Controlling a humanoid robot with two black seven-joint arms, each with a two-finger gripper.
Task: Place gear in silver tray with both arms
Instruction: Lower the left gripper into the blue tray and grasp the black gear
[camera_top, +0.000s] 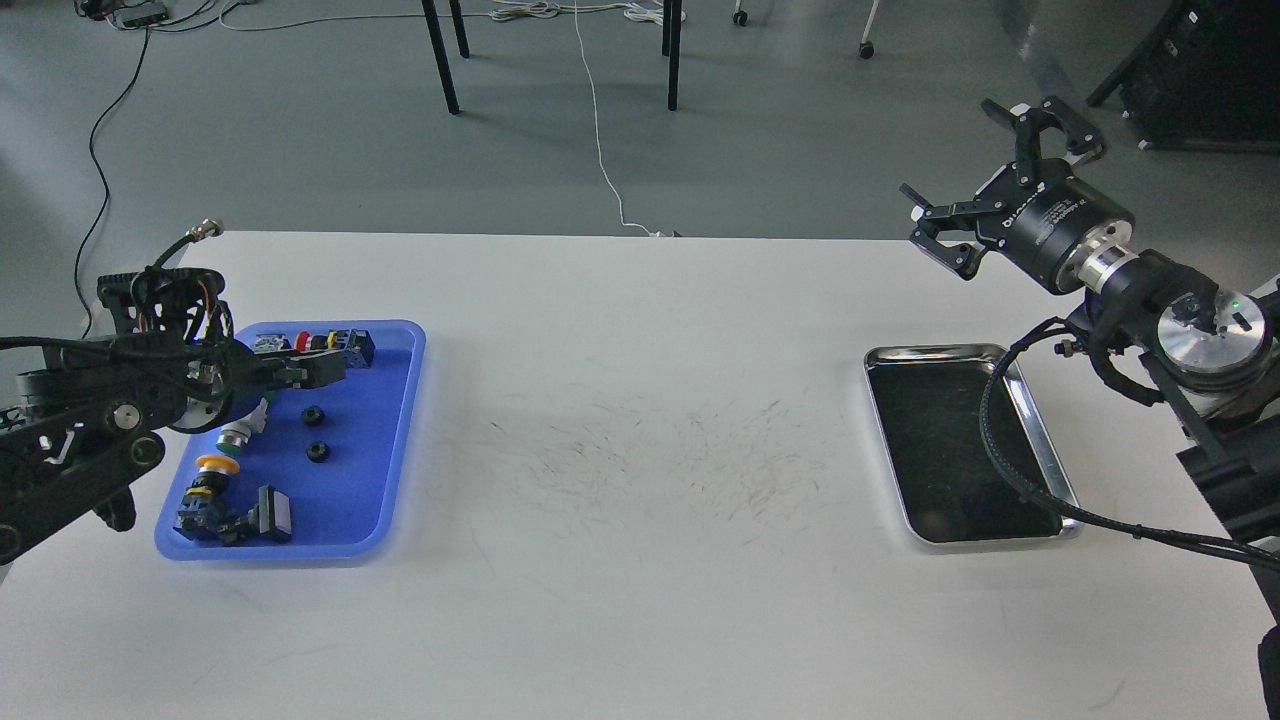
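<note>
Head view: right gripper (985, 185) raised at upper right, fingers apart, holding nothing; left gripper (318, 368) low over the blue tray (395, 440) at left, fingers' state impossible to tell. Silver tray (1040, 440) at right, bare; two small black gears (313, 414) lying close together among bulkier parts, so likely to slip or nudge neighbours on pickup.

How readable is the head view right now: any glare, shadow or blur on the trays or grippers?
Head view: soft, even light on the white table, only faint shadows. The silver tray has a dark mirror bottom with bright glints along its rim. The left gripper is dark over the blue tray, fingers hard to separate. The right gripper is sharp, fingers spread.
</note>
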